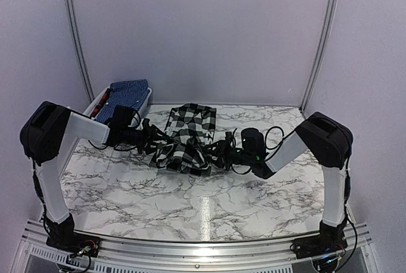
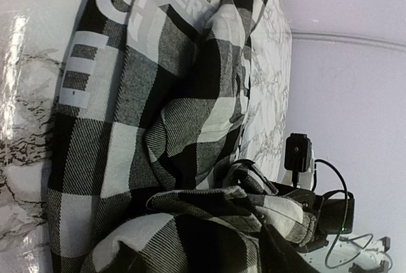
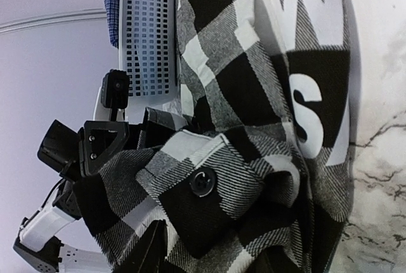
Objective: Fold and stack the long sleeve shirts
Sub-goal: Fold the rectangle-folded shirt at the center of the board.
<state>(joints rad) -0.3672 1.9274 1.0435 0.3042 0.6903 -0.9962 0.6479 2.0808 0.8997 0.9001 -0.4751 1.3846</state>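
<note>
Lying between end effectors [image 1: 154,145] [image 1: 219,151] — checked shirt [image 1: 190,120]

The checked shirt [image 1: 187,136] has large black-and-white checks, bold white lettering [image 2: 72,97] and a black button [image 3: 203,181]. The blue shirt [image 1: 129,91] carries fine pale print. The basket [image 3: 149,38] is white. The desk [image 1: 254,197] is white marble, grey-veined.

top camera: high up, far off, looking down at the table [image 1: 127,190]
wrist cameras: very close, facing each other
shared: checked shirt [image 1: 188,134]
</note>
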